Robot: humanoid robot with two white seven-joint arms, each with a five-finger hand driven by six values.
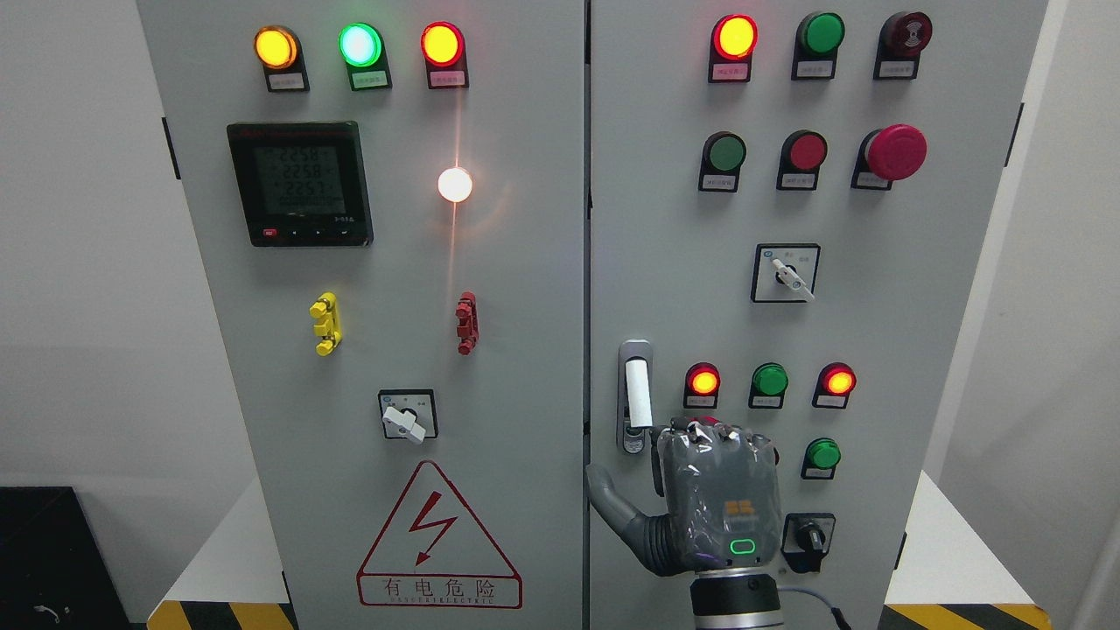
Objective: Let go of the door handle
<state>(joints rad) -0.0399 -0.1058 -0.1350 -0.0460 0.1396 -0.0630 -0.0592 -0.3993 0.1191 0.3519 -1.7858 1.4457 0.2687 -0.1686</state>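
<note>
The door handle (638, 394) is a white upright lever in a grey metal plate with a keyhole at its foot, on the right cabinet door (875, 350) near the centre seam. My right hand (667, 462) comes up from the bottom edge, its back toward me, just below and to the right of the handle. Its thumb (612, 503) sticks out to the left and the knuckles sit level with the lever's lower end. The fingers point at the door and close on nothing, and the lever stands free above them. The left arm does not show.
Around the hand the right door carries lit red and green buttons (770, 380) and a black rotary switch (808, 534). A red mushroom stop button (894, 151) sits higher up. The left door (394, 350) has a meter, a rotary switch and a warning triangle. Striped floor edges flank the cabinet.
</note>
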